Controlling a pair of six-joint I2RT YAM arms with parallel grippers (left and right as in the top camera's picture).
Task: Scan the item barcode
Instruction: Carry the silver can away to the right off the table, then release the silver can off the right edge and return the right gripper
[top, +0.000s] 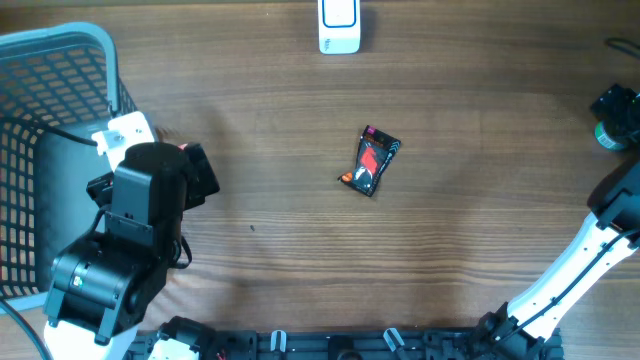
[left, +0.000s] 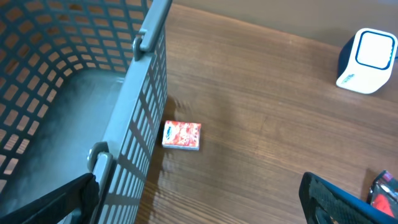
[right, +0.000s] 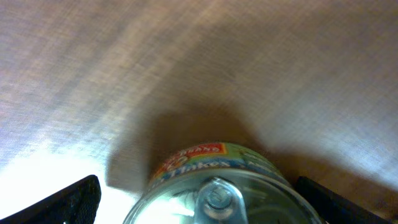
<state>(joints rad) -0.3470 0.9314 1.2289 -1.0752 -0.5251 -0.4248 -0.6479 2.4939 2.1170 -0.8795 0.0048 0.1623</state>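
Round green-labelled pull-tab metal tin (right: 217, 165) sits at wooden table's (top: 300, 260) right edge inside my spread right gripper (right: 200, 202), left gripper (left: 199, 205) spread too; looks like grasp step, next pinch tin, show barcode to white scanner (top: 339, 25).

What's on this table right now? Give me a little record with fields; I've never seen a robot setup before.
table: brown wood
scanner: white, at the far edge, near the middle
packet: dark with red, lying mid-table, nothing touching it
basket: grey-blue mesh, left side
small box: red and white, on the table beside the basket wall
can: pull-tab lid, between the right gripper's fingers
left gripper: open, empty, by the basket
right gripper: open, astride the can
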